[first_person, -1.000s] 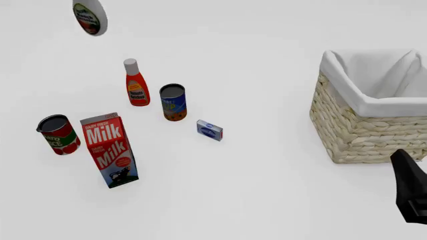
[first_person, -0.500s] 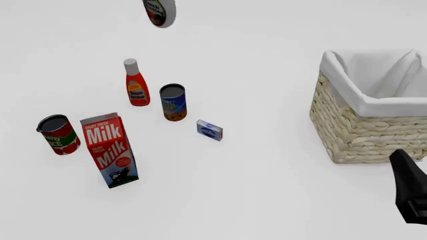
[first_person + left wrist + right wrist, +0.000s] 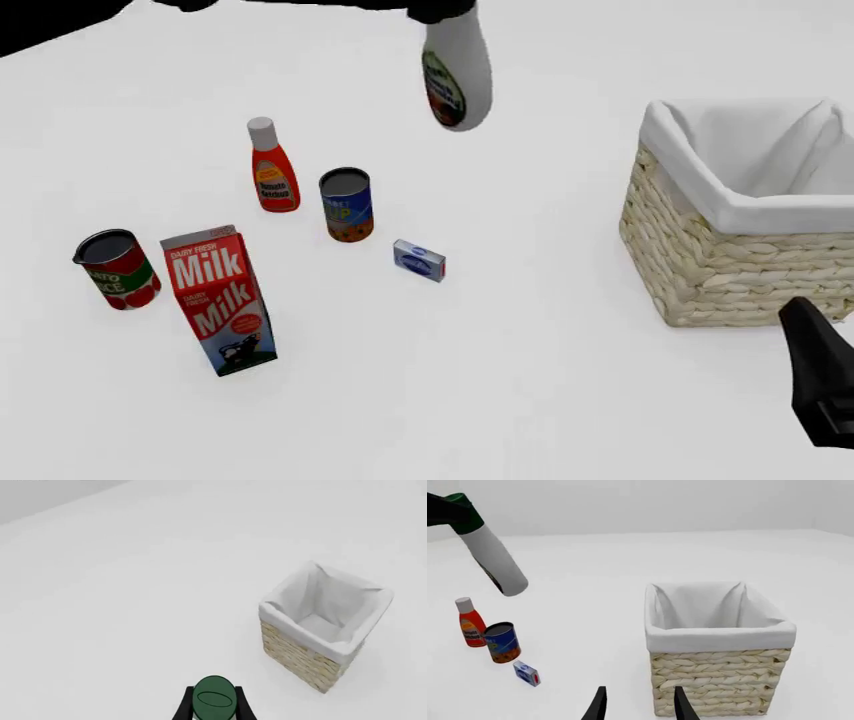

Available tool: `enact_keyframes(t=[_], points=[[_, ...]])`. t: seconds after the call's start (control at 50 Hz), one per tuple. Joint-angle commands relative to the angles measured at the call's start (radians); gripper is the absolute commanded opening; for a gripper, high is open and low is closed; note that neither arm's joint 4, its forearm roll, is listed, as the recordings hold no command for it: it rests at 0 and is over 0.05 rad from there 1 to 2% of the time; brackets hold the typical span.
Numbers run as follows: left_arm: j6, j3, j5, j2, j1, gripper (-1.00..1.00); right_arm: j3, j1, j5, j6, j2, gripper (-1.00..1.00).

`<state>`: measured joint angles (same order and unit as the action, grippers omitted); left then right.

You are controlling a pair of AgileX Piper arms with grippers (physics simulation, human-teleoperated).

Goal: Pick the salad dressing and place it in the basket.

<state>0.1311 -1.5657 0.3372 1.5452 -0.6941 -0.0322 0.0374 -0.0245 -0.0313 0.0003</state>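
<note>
Left gripper (image 3: 212, 711) clamping salad dressing (image 3: 457, 68) aloft, basket (image 3: 694, 260) apart

light: bright, even, diffuse; shadows: faint, soft; focus: sharp throughout; glare: none
</note>
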Motion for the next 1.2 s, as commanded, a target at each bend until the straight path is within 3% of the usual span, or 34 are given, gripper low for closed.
enact_keyframes(t=[0.02,0.38,0.64,0.68,0.8,0.98,1.2], points=[[-0.003,0.082,-0.05,-0.038,-0.112,-1.0,0.0,-0.002,0.002,-0.005,0.0,1.0],[-0.024,0.158,-0.152,0.01,-0.128,-1.0,0.004,-0.005,0.007,-0.011,0.0,1.0],[-0.043,0.179,-0.165,0.007,-0.155,-1.0,-0.012,-0.003,-0.009,-0.002,0.0,1.0],[-0.047,0.18,-0.167,0.011,-0.153,-1.0,-0.028,0.021,-0.035,0.036,0.0,1.0],[-0.049,0.177,-0.167,0.01,-0.148,-1.0,-0.092,0.043,-0.104,0.064,0.0,1.0],[-0.042,0.168,-0.156,0.012,-0.151,-1.0,-0.177,0.11,-0.241,0.2,0.004,1.0],[-0.036,0.166,-0.149,0.013,-0.16,-1.0,-0.326,0.192,-0.209,0.269,0.218,1.0]])
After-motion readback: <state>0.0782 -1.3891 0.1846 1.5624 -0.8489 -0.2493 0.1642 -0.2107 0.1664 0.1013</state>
